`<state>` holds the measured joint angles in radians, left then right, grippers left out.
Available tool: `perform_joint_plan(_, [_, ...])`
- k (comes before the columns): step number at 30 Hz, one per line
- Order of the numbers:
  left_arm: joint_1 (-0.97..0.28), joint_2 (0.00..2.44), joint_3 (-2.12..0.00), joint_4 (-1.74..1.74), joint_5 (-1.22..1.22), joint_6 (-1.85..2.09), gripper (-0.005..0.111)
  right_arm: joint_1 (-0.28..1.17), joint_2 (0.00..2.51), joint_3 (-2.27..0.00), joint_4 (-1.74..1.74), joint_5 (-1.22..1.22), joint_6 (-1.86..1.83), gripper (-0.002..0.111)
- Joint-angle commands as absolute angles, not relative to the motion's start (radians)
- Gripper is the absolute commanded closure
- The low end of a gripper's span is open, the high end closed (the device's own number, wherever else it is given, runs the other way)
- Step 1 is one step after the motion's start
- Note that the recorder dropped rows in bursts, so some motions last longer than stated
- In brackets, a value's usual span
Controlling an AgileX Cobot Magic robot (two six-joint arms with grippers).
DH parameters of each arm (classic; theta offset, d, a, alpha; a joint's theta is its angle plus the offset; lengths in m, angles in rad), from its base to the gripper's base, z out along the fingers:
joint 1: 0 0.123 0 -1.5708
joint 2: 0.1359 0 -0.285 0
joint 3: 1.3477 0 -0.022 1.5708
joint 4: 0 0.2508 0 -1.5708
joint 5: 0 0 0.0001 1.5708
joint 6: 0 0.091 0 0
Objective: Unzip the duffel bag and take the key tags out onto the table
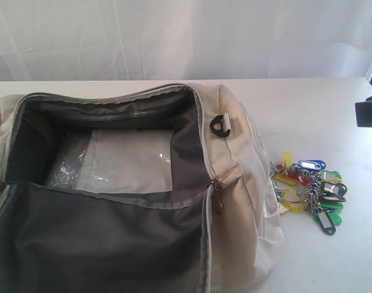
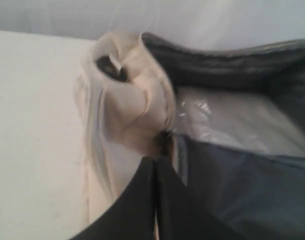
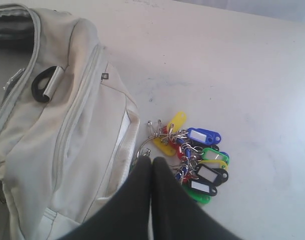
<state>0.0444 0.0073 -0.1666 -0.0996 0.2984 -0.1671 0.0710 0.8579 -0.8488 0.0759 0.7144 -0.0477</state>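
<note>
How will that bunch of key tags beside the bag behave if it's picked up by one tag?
The key tags would probably dangle floppily, since separate tags hang on metal rings. Likely light: small thin plastic. Pushed across the table, they would probably slide and bunch, not roll.

You can read no writing anywhere here. The key tags [image 3: 207,157] on the bench [image 3: 252,75] carry white paper inserts, and each looks blank to you. A tiny dark label [image 3: 105,76] is sewn on the side of the duffel bag [image 3: 67,135]; its marking is too small to make out.
</note>
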Motion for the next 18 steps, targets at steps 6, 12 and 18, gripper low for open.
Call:
perform_joint_plan(6, [0.037,0.0,0.0,-0.053,0.23,-0.12,0.107,0.07,0.851,-0.846,0.078,0.702,-0.045,0.108])
perform_joint_plan(12, [0.037,0.0,0.0,-0.055,0.23,-0.092,0.107,0.07,0.851,-0.846,0.078,0.702,-0.045,0.108])
perform_joint_plan(18, [0.037,0.0,0.0,-0.055,0.227,-0.145,0.107,0.07,0.851,-0.846,0.078,0.702,-0.045,0.108])
